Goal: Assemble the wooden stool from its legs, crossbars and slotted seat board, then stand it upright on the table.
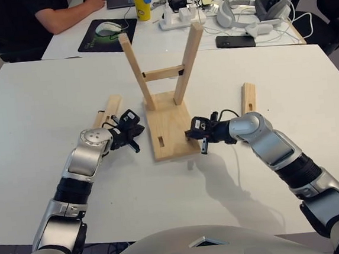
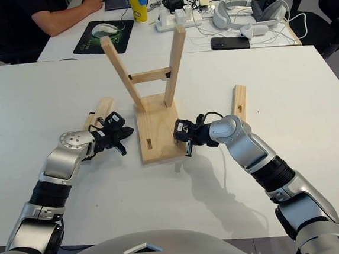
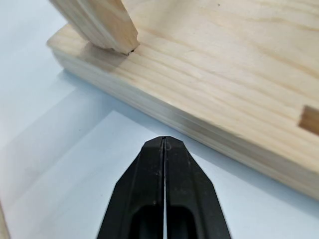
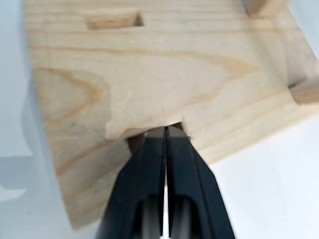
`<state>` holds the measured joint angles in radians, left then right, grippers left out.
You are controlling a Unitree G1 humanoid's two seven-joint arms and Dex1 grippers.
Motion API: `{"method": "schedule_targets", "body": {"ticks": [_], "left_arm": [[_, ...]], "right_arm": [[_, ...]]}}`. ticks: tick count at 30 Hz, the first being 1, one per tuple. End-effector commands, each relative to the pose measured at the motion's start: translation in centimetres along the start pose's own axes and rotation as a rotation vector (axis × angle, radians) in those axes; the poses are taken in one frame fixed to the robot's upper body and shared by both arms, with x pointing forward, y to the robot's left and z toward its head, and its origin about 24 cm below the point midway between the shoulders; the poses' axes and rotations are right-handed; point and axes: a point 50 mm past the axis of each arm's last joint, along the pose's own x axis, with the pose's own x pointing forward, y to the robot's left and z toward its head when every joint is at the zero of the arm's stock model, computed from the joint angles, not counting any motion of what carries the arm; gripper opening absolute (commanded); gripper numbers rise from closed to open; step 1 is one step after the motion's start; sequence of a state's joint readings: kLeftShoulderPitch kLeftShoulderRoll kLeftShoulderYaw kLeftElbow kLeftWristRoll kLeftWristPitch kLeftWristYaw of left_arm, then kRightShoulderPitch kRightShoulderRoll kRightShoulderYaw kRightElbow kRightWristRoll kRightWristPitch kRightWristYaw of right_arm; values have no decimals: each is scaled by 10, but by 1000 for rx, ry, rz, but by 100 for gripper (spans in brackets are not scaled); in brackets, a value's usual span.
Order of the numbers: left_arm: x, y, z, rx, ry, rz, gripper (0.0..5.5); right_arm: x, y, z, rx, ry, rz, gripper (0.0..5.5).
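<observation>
Half built: 2 legs (image 1: pixel 138 76) stand beyond the clenched, empty left pincer (image 3: pixel 164 149) and right pincer (image 4: pixel 165 135), both at the board (image 1: pixel 169 127). Next likely needs opening for a loose leg (image 1: pixel 248 96).

Seat board (image 2: pixel 156 133) flat on table (image 2: pixel 310 103), two legs (image 2: pixel 117 69) upright; left gripper (image 2: pixel 128 132), right gripper (image 2: pixel 180 137) alongside

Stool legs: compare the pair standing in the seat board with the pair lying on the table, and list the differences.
The standing legs rise from the seat board, leaning apart toward the top; the loose legs lie flat on the table. The standing legs are joined by a crossbar; the loose legs lie separate, one on each side of the board. Both pairs are plain light wood.
</observation>
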<state>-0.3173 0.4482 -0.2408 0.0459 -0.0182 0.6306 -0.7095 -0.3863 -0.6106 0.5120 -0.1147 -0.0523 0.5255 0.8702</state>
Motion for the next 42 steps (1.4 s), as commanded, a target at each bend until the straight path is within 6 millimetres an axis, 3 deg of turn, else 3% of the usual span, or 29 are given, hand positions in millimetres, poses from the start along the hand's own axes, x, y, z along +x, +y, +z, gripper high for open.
{"method": "schedule_targets", "body": {"ticks": [1,10,42], "left_arm": [[-4,5,2,0,-2,27,1],[-1,6,4,3,-5,27,1],[18,15,26,70,-36,4,1]], "right_arm": [[4,15,-15,70,55,79,0],[8,37,-9,131,34,162,0],[10,31,-2,138,15,115,0]]}}
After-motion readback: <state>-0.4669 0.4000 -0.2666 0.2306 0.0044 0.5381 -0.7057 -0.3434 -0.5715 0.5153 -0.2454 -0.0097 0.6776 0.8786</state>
